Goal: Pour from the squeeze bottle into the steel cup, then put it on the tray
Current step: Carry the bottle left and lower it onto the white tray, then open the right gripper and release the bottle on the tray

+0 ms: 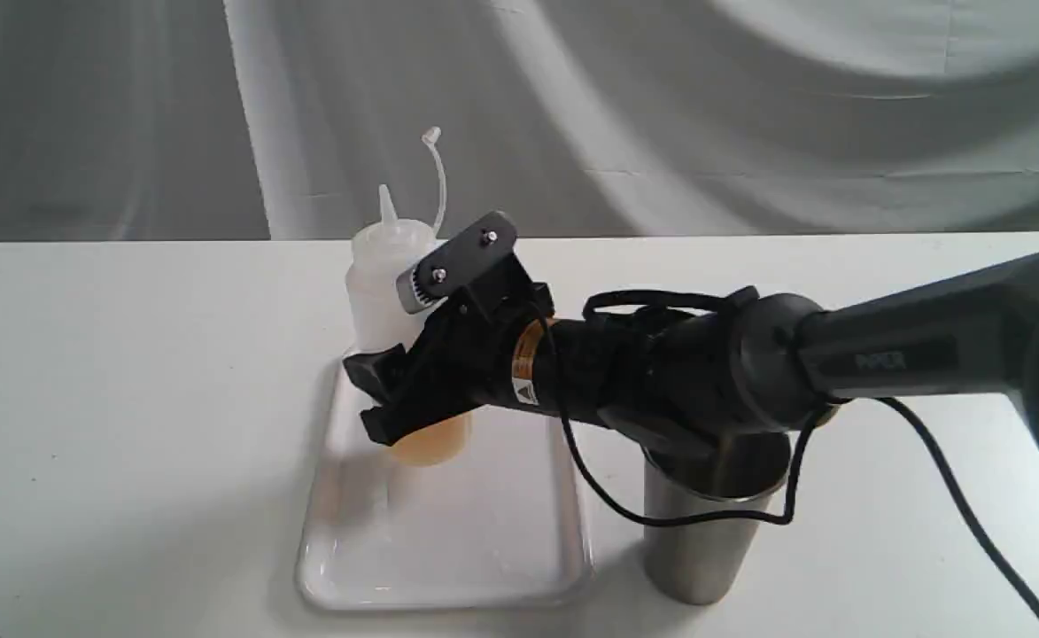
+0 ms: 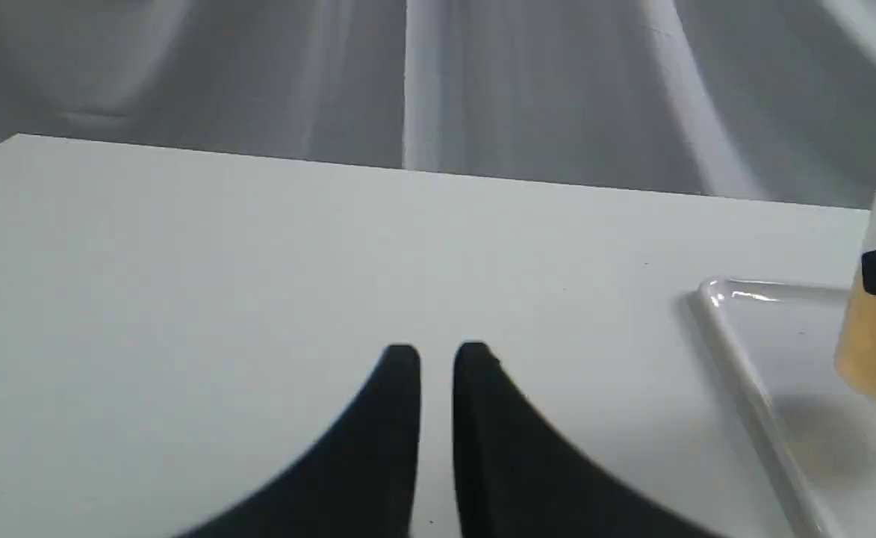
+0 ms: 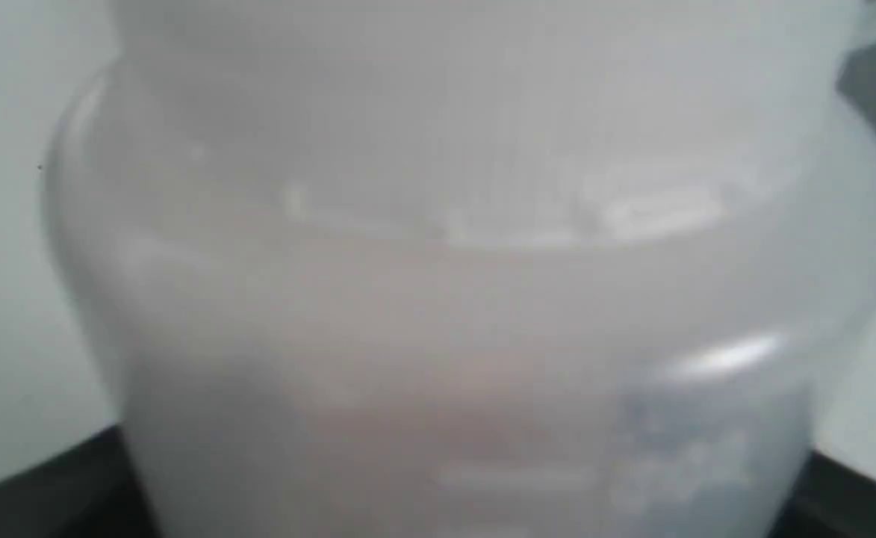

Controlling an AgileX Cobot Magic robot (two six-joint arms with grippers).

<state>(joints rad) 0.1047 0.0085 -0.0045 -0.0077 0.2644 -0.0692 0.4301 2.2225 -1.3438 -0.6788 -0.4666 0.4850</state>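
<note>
Bottle (image 1: 392, 292) upright over tray (image 1: 448, 549), mid counter near front edge — R gripper (image 1: 377, 399) clamped on it; whether it's seated I can't tell. L gripper (image 2: 436, 359) idle, fingers nearly together, holding nothing.

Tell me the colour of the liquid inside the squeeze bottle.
Amber-orange, clearest in the left wrist view: squeeze bottle.

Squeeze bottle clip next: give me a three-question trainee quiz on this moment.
1. True or false: the bottle is upright.
2. Which gripper is shut on the bottle: A left, B right?
3. Fill in: the cup stands on the table beside the ____.

Key: 1 true; 2 B, while the left gripper is away from it over bare table; 3 tray.
</note>
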